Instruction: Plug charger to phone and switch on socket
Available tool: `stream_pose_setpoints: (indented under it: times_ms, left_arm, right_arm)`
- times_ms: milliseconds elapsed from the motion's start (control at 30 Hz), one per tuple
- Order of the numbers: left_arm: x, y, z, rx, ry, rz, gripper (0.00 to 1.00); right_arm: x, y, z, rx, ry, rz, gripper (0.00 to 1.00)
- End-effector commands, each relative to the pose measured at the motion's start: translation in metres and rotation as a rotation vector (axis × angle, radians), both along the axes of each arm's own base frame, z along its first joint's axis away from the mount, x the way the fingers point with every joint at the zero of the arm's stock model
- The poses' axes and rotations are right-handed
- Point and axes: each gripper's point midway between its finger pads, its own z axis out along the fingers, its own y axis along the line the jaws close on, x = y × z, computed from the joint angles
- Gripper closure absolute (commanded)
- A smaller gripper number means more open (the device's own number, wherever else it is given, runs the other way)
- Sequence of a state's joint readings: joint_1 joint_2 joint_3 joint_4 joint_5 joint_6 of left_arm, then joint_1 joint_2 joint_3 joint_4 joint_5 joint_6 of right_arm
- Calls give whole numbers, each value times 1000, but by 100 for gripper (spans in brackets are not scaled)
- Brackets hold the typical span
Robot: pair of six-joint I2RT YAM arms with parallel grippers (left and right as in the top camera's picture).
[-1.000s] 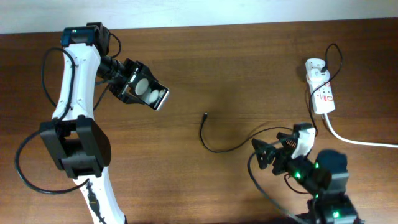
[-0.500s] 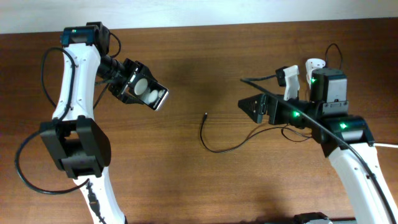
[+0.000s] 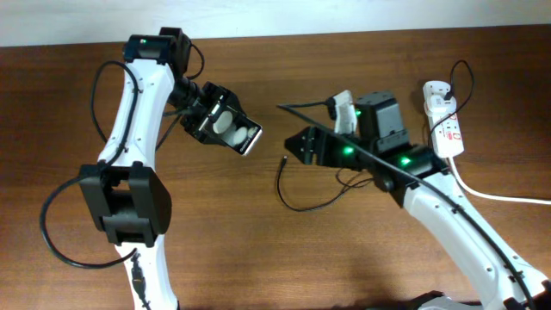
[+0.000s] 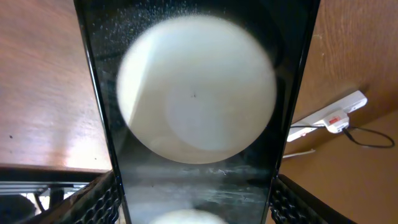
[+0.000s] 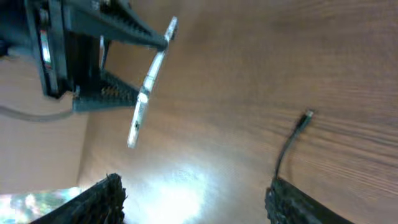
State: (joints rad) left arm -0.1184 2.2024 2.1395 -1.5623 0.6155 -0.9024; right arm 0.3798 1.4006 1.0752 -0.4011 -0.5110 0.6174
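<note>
My left gripper (image 3: 222, 125) is shut on the black phone (image 3: 237, 131) and holds it tilted above the table. In the left wrist view the phone's glossy face (image 4: 199, 93) fills the frame between the fingers (image 4: 99, 200). The charger's thin black cable (image 3: 297, 203) lies on the table, its plug tip (image 3: 285, 159) loose. My right gripper (image 3: 301, 145) is open and empty, hovering just right of and above the tip. The right wrist view shows the tip (image 5: 306, 116) and the phone edge-on (image 5: 148, 93). The white socket strip (image 3: 447, 127) lies at the far right with the white adapter (image 3: 436, 91) on it.
The socket's thick white cord (image 3: 495, 195) runs off to the right edge. The strip also shows in the left wrist view (image 4: 326, 116). A pale wall borders the table's far edge (image 3: 344, 17). Bare brown wood lies between the phone and the cable.
My right arm swung up and then left across the table to just by the cable tip. My left arm moved right with the phone, closer to the middle.
</note>
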Motion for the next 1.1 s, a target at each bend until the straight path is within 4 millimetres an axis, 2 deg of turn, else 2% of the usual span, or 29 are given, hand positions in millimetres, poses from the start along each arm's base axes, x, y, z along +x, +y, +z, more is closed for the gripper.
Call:
stream_pose_setpoints:
  times_ms: [0, 100, 267, 433, 533, 700, 767, 867, 900, 1067]
  left_arm:
    - [-3, -18, 6, -9, 32, 29, 71]
    - [-10, -33, 6, -8, 32, -10, 71]
    - [-17, -49, 6, -7, 32, -51, 65]
    - [-23, -61, 6, -3, 44, -63, 65]
    - [-24, -62, 6, -3, 44, -66, 65]
    - [-24, -63, 6, -3, 44, -66, 63]
    - [-24, -62, 6, -3, 44, -66, 61]
    - [-24, -62, 6, -3, 44, -66, 59]
    - [-24, -62, 6, -3, 44, -66, 57]
    - [-24, -63, 6, -4, 44, -66, 46]
  right_arm:
    - [13, 14, 4, 20, 14, -136, 26]
    - [15, 35, -6, 50, 56, -163, 30]
    - [22, 44, -27, 42, 92, -166, 32]
    - [26, 63, -44, 51, 105, -152, 46]
    - [30, 63, -51, 38, 105, -166, 53]
    - [30, 62, -51, 37, 103, -169, 64]
    - [32, 63, -49, 41, 97, -169, 72]
    - [32, 65, -47, 51, 90, -163, 75]
    - [33, 65, -46, 56, 86, -161, 76]
    - [33, 66, -45, 59, 83, -161, 90]
